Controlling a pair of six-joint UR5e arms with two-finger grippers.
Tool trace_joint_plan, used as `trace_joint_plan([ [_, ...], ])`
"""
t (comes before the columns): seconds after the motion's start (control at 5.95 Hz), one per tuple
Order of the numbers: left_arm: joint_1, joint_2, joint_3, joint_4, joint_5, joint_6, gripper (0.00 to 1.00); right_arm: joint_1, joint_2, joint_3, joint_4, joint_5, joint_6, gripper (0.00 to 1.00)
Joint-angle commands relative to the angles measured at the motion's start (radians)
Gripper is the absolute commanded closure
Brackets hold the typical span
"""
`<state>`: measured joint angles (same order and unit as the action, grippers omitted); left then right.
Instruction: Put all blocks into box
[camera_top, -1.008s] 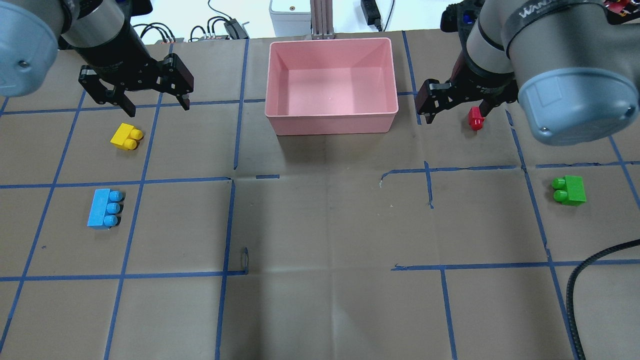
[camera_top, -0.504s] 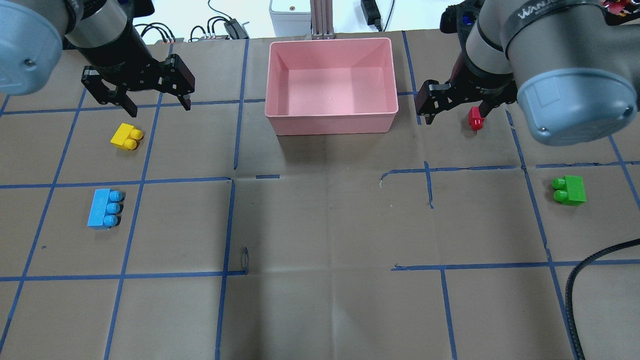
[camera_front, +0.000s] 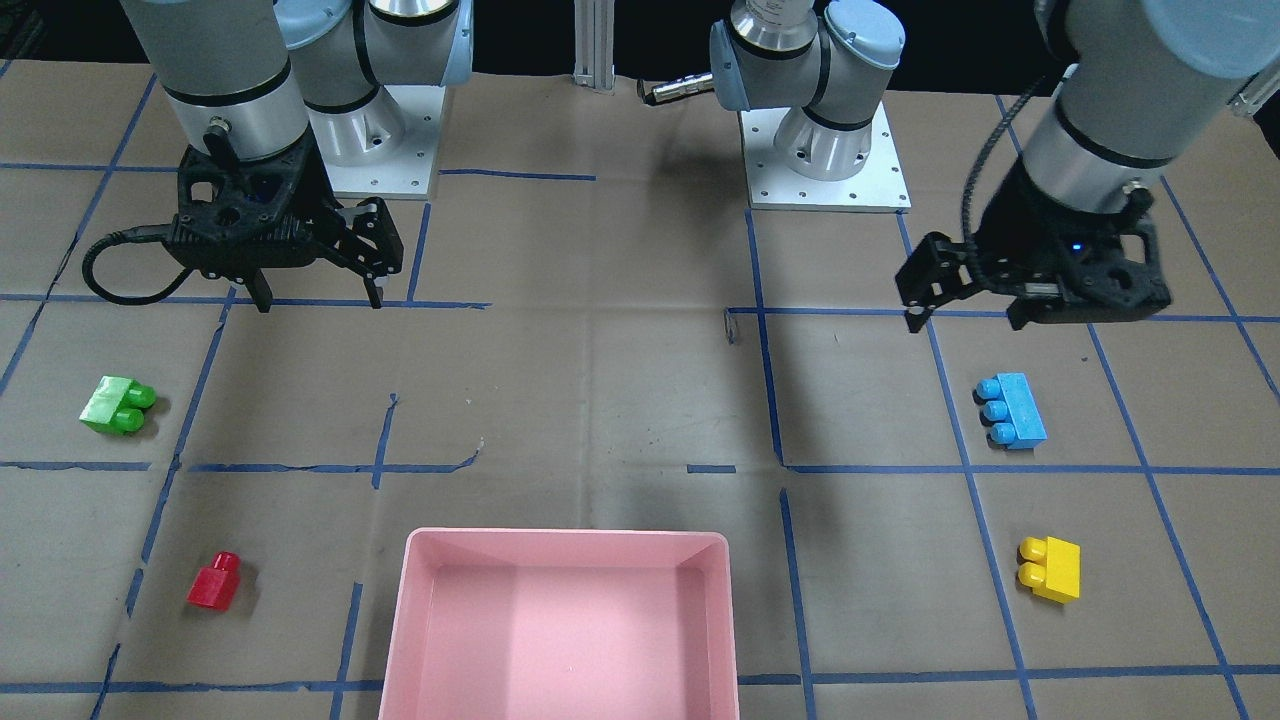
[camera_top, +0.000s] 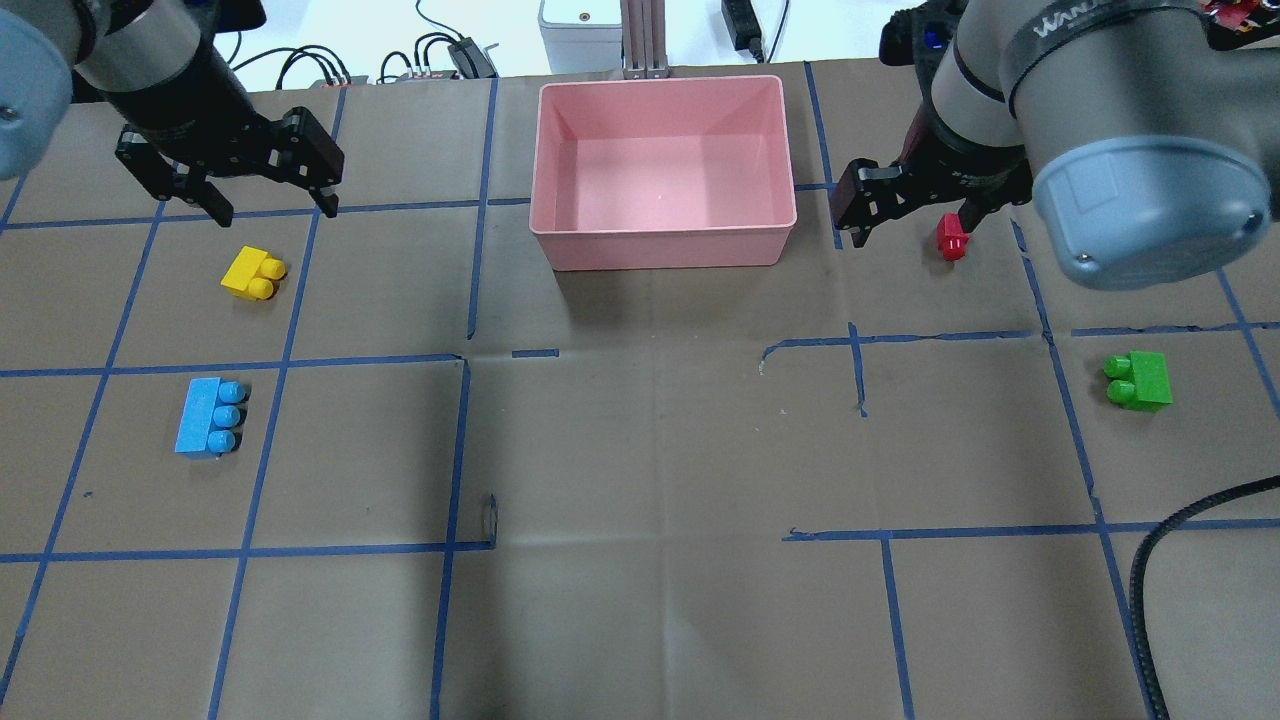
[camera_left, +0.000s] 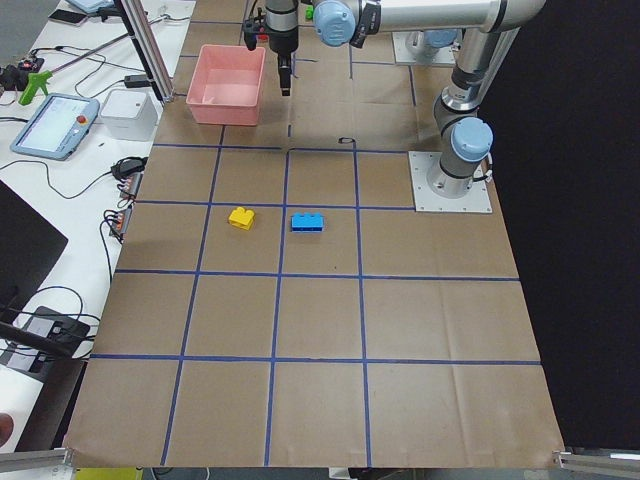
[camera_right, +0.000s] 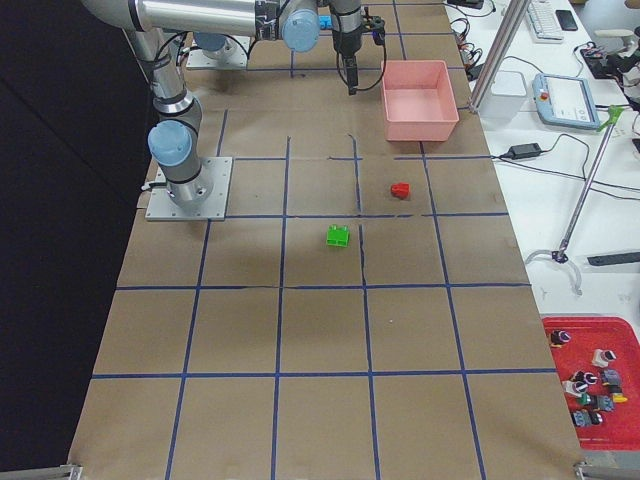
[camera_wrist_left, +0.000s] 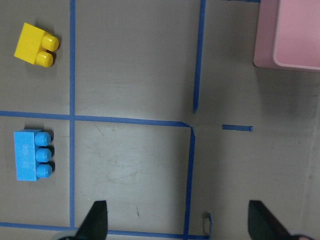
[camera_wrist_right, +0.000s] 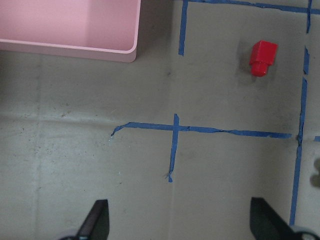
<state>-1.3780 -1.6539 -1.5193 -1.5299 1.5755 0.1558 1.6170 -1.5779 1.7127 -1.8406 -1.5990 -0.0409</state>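
Note:
The pink box (camera_top: 660, 250) stands empty at the far middle of the table. The yellow block (camera_top: 252, 273) and light blue block (camera_top: 208, 416) lie on the table to its left. The red block (camera_top: 951, 237) and green block (camera_top: 1140, 380) lie to its right. My left gripper (camera_top: 275, 210) is open and empty, raised above the table just beyond the yellow block. My right gripper (camera_top: 912, 235) is open and empty, raised near the red block, beside the box's right wall. The left wrist view shows the yellow block (camera_wrist_left: 36, 44) and blue block (camera_wrist_left: 32, 155); the right wrist view shows the red block (camera_wrist_right: 262, 57).
Blue tape lines (camera_top: 460, 360) grid the brown paper table cover. A black cable (camera_top: 1160, 560) hangs at the right front. Cables and a grey device (camera_top: 580, 25) sit beyond the table's far edge. The arm bases (camera_front: 820, 150) stand at the robot's side.
My left gripper has moved to the left and slightly farther back, still open. The right gripper and all blocks have stayed where they were.

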Motion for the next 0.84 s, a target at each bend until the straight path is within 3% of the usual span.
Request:
trace_joint_plan([
  [0.0, 0.204, 0.005, -0.025, -0.001, 0.001, 0.257, 0.01, 0.001, 0.004, 0.014, 0.012, 0.001, 0.0, 0.0],
  [0.34, 0.406, -0.006, -0.042, 0.001, -0.002, 0.405, 0.01, -0.027, 0.016, 0.034, -0.002, 0.001, -0.069, 0.01],
  [0.5, 0.41, -0.007, -0.067, 0.005, -0.003, 0.386, 0.01, -0.09, -0.002, 0.066, -0.014, -0.009, -0.246, 0.01],
  [0.67, 0.409, -0.018, -0.097, 0.034, -0.005, 0.308, 0.01, -0.223, -0.004, 0.085, -0.005, -0.003, -0.285, 0.01],
])
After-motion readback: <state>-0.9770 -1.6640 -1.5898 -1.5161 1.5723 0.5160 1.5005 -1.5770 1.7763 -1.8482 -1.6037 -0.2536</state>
